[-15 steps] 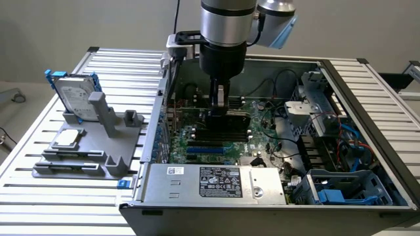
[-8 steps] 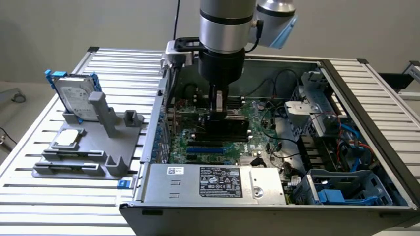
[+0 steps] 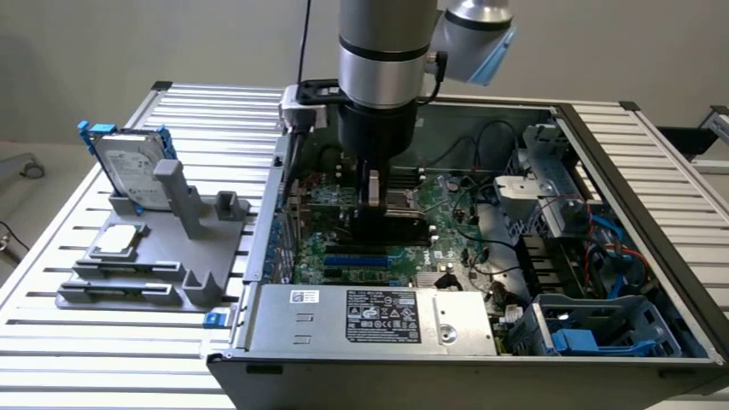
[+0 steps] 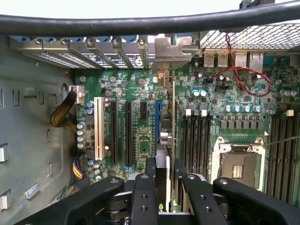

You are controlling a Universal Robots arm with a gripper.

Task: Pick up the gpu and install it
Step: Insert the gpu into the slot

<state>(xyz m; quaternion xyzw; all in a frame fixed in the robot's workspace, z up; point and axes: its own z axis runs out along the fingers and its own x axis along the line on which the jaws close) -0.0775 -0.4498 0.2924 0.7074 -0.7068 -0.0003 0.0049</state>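
Wrist view: the gripper (image 4: 165, 185) is clamping the gpu (image 4: 165, 136) by its upper edge, with the black fingers (image 4: 151, 183) closing on either face. Seen edge-on, the card is standing perpendicular to the motherboard (image 4: 140, 140), which is how an expansion card has to enter its connector. Below it, the blue expansion slot (image 4: 157, 117) is running alongside the card, touching or just beside its lower edge. I cannot tell whether the contacts are seated. The long black memory slots (image 4: 194, 136) are lying parallel on the card's other side. Farther off, the silver end bracket (image 4: 171, 49) is sitting against the row of rear bracket openings (image 4: 93, 49), so the card seems lined up with the case wall as well as the slot.

In the exterior view, the power supply (image 3: 381, 316) is lying at six o'clock from the arm, at the near edge of the open computer case (image 3: 638, 171). Outside the case, at about nine o'clock, the hard drive (image 3: 128, 166) is standing upright in a grey stand (image 3: 171, 265), well apart from the work.

By my judgement, the installation is at the seating stage.
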